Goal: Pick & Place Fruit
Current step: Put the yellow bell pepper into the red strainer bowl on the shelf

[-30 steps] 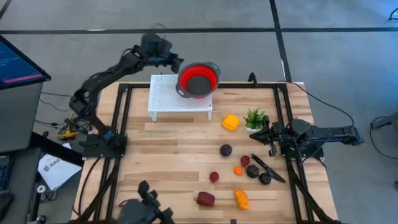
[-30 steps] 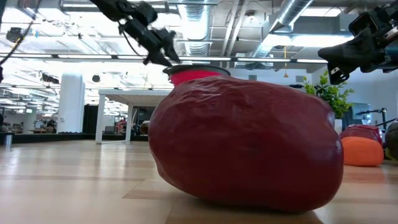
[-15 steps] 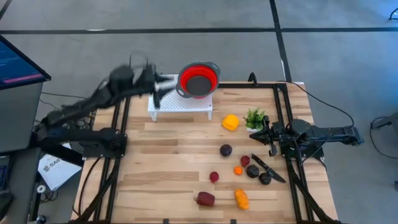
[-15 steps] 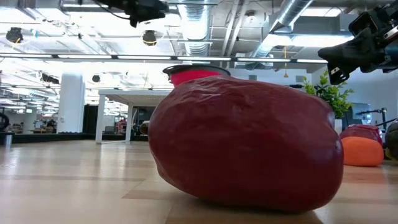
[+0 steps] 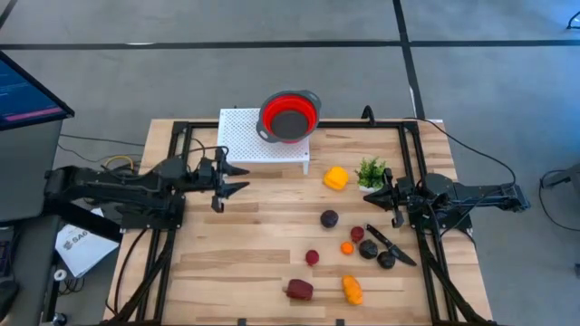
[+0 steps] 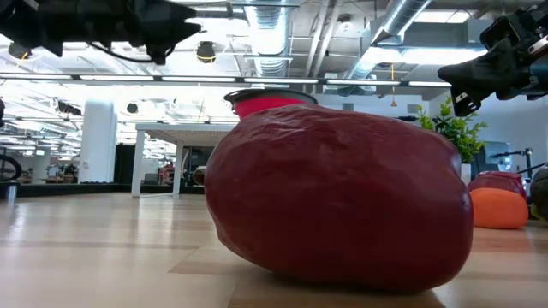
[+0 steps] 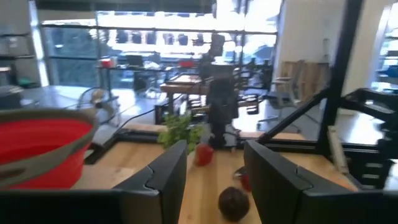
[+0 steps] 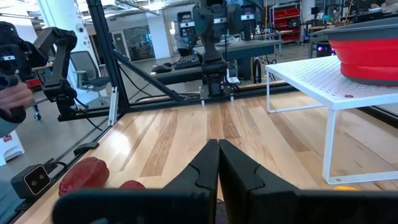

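Several toy fruit pieces lie on the right half of the table: a yellow-orange one point(image 5: 335, 177), a dark purple one point(image 5: 329, 218), small red point(image 5: 312, 257), orange point(image 5: 347, 247) and maroon point(image 5: 357, 234) ones, two near-black ones point(image 5: 368, 249), a big red one point(image 5: 299, 290) point(image 6: 338, 201) and an orange one point(image 5: 352, 289). My left gripper point(image 5: 240, 179) point(image 7: 214, 180) is open, left of the fruit and in front of the rack, pointing toward the table's right edge. My right gripper point(image 5: 372, 192) point(image 8: 217, 163) is shut beside the plant, pointing left. Neither gripper touches anything.
A red bowl point(image 5: 290, 115) point(image 7: 37, 149) sits on a white perforated rack point(image 5: 258, 140) point(image 8: 336, 93) at the far edge. A small green plant point(image 5: 371, 170) and a black-handled knife point(image 5: 391, 243) lie by the right gripper. Bare wood shows on the table's left half point(image 5: 236, 244). A person's hand point(image 8: 12, 93) shows beyond the table.
My left arm has swung away from the red bowl at the far edge, toward the table's left and near side. It now hangs high over the table, pointing right. The bowl has stayed on the rack.
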You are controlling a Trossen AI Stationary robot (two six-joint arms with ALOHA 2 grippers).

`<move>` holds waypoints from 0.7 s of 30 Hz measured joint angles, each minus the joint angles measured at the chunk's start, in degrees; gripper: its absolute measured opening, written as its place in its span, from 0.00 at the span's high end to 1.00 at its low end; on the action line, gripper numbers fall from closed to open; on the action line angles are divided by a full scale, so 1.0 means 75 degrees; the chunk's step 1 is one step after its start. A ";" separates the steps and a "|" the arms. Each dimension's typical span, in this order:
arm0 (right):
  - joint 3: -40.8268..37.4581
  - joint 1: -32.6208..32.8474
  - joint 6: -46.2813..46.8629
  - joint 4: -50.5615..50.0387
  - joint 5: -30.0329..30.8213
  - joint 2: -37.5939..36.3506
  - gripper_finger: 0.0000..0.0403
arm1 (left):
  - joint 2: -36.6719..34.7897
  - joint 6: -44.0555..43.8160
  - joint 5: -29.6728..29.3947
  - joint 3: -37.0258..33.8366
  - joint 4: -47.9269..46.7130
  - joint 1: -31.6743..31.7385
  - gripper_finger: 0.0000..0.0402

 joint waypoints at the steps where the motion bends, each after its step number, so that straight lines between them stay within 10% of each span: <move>1: -0.0002 0.0000 0.0000 -0.0001 -0.0001 0.0000 0.99 | 0.0029 0.0000 -0.0160 -0.0013 0.0002 -0.0044 0.63; 21: 0.0121 0.0086 0.0517 0.3354 0.0036 0.0165 0.98 | 0.0042 0.0561 -0.1048 -0.0012 0.0302 -0.0050 0.63</move>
